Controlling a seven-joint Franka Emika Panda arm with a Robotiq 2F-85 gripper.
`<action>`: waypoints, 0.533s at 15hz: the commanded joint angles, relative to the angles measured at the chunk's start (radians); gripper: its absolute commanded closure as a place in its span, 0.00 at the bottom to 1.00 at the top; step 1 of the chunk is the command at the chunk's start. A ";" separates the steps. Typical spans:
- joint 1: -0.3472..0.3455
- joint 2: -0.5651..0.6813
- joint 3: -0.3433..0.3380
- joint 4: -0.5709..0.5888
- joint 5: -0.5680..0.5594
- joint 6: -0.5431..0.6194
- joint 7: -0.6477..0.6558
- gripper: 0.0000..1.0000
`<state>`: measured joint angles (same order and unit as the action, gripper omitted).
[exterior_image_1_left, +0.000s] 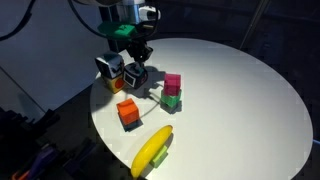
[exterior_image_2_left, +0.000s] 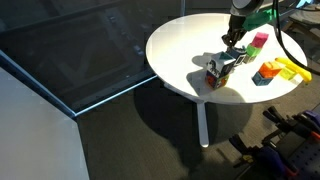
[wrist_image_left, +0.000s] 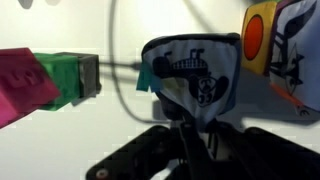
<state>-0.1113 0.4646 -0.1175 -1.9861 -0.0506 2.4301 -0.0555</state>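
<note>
Picture cube (wrist_image_left: 190, 72), black-and-white print with a teal edge: centre of the wrist view, directly ahead of the pincer (wrist_image_left: 188, 128), which is clamped on it. It is held above the upper left of the round white table (exterior_image_1_left: 250, 90), beside a second printed cube (exterior_image_1_left: 108, 67). Pink-and-green blocks (exterior_image_1_left: 172, 90) lie toward frame left.

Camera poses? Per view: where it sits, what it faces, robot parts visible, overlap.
Exterior view: raised, near the table, looking down at the gripper at the patterned cube; gripper shows, arm cropped.
Exterior view: farther off, looking across the floor at the table; gripper shows near the top.
Wrist view: on the wrist, facing the patterned cube; only the gripper shows.
Shared: all three show the patterned cube and pink block.
</note>
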 joint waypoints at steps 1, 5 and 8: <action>0.011 -0.048 -0.021 -0.003 -0.051 -0.032 0.022 0.96; 0.005 -0.084 -0.019 -0.005 -0.045 -0.045 0.015 0.96; 0.009 -0.115 -0.020 -0.005 -0.048 -0.064 0.022 0.96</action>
<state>-0.1061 0.3970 -0.1339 -1.9862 -0.0762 2.4099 -0.0538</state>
